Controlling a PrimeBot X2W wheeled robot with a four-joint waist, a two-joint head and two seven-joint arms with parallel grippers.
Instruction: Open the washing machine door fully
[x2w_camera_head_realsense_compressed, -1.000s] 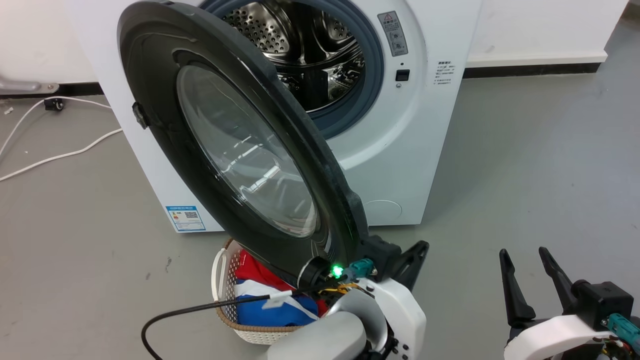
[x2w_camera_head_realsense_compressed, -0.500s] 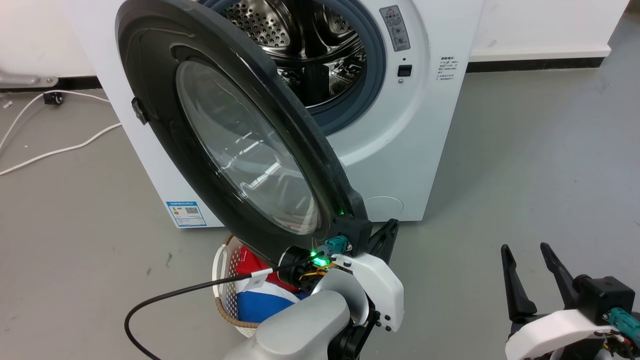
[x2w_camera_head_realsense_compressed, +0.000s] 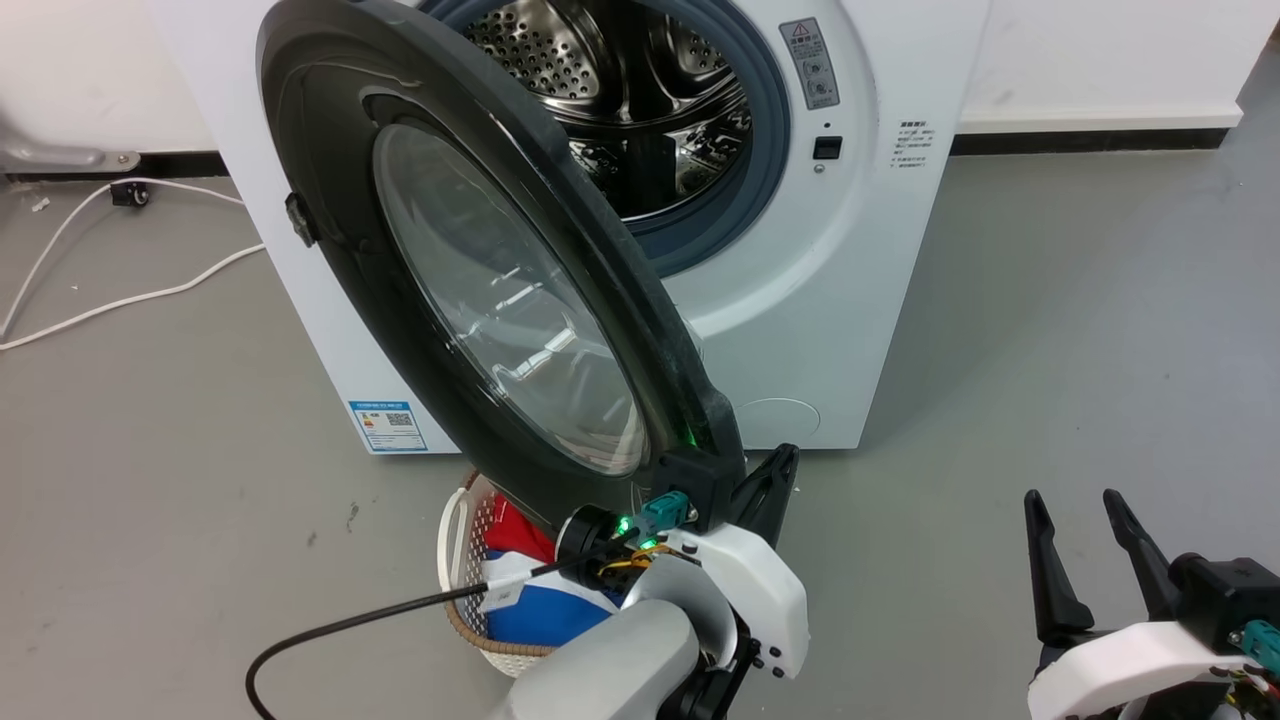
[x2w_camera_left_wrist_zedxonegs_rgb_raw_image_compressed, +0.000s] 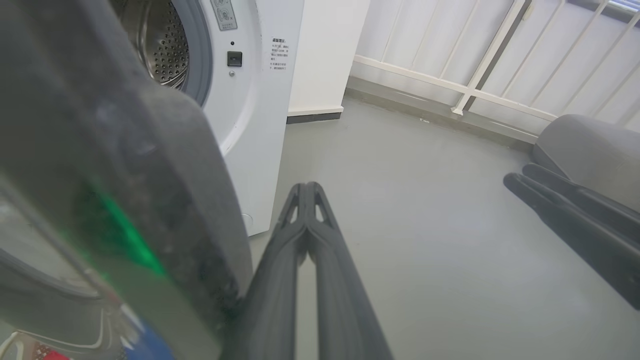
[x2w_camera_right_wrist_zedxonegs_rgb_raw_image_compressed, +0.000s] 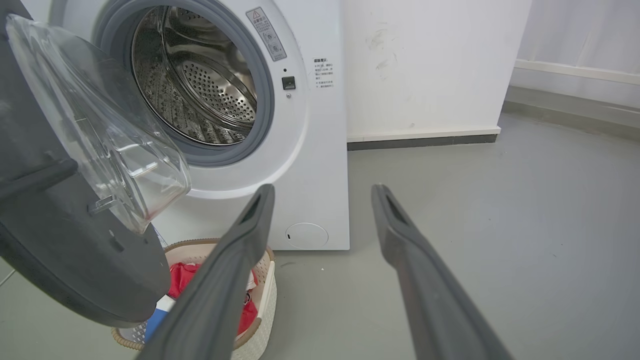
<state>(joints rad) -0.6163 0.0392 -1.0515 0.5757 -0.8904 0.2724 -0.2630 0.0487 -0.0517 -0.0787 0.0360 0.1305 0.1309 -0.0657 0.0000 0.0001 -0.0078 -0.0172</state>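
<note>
1. The washing machine door is found swung partly open from the washing machine, its lower edge over a laundry basket
2. The left hand is seen closed, fingers pressed together with nothing gripped, just beside the door's lower edge
3. The right hand is held spread and empty, well apart from the door

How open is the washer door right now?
Open: the washing machine door stands swung well clear of the exposed drum mouth, shut left tool beside its free edge. Whether it's at full travel, cannot tell.
</note>
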